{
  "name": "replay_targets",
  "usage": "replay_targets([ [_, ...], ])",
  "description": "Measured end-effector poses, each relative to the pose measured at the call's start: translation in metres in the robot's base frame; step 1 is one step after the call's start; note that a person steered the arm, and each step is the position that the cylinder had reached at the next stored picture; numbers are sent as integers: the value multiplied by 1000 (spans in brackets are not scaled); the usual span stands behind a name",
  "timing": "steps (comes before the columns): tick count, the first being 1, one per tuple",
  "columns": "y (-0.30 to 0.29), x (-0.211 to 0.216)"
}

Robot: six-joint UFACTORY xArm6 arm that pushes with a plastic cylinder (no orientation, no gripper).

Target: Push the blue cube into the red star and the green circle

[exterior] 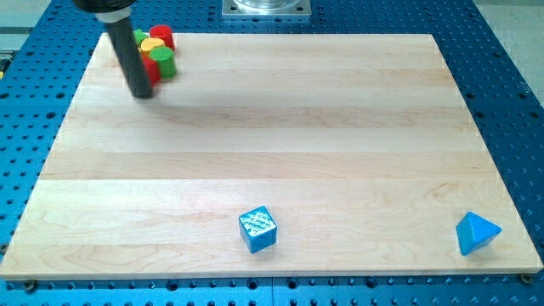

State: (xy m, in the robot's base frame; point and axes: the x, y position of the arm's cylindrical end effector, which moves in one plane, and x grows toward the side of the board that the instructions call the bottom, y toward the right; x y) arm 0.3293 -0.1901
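The blue cube [257,229] lies near the view's bottom edge, a little left of centre. A tight cluster of blocks sits at the view's top left: a red piece [162,36], a yellow piece [152,45], a green circle [165,62], and a red piece [151,71] and a second green piece partly hidden by the rod. Which red piece is the star cannot be made out. My tip [143,92] rests on the board just left of and below this cluster, touching or nearly touching it, far from the blue cube.
A blue triangular block [476,234] lies at the view's bottom right corner. The wooden board [280,153] sits on a blue perforated table. A grey metal base [266,8] stands beyond the top edge.
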Motion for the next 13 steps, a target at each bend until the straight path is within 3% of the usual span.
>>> replay_targets([
  [1, 10, 53],
  [2, 120, 99],
  [3, 210, 181],
  [4, 251, 285],
  [5, 151, 276],
  [6, 93, 196],
  [7, 86, 168],
  [8, 85, 268],
  [9, 149, 248],
  [10, 132, 168],
  [11, 71, 119],
  [12, 92, 174],
  [13, 106, 92],
])
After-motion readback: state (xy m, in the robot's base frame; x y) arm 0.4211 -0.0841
